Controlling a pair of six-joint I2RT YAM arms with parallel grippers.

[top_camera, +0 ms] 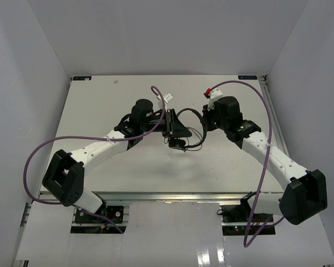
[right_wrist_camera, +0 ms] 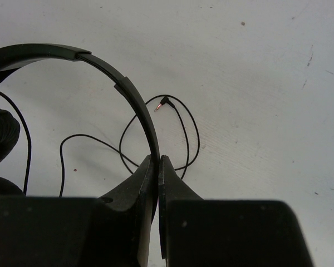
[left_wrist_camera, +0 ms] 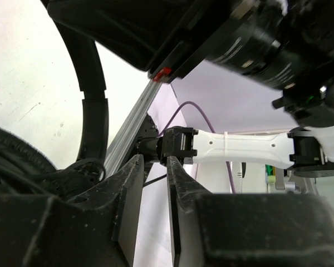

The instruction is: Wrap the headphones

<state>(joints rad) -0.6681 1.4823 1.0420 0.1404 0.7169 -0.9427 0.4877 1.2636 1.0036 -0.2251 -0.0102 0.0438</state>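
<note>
Black headphones (top_camera: 180, 140) hang over the middle of the desk (top_camera: 128, 167), between the two arms and well forward of both bases. The right end effector (right_wrist_camera: 157, 161) is pinched fully shut on the thin headband. From its fingertips the band arcs up and away to the left in its wrist view, and a padded earcup (right_wrist_camera: 0, 136) sits at the far left edge.

The left end effector (left_wrist_camera: 155, 167) faces the headphones from the other side. Its jaws are parted by a narrow gap and appear to grip nothing. A thin dark strand crosses that gap, but I cannot tell whether it is the cable. In the left wrist view the headband stands upright just left of the fingers, with an earcup low beside them.

The loose cable (right_wrist_camera: 197, 136) lies in slack loops on the desk just past the right fingertips. Its plug (right_wrist_camera: 162, 103) sits close to the band's outer side.

Since the right arm is occupied holding the band, I judge that the left arm must collect the cable. The cable lies below the band and on the right arm's side of it, so the left arm has to reach down and across.
</note>
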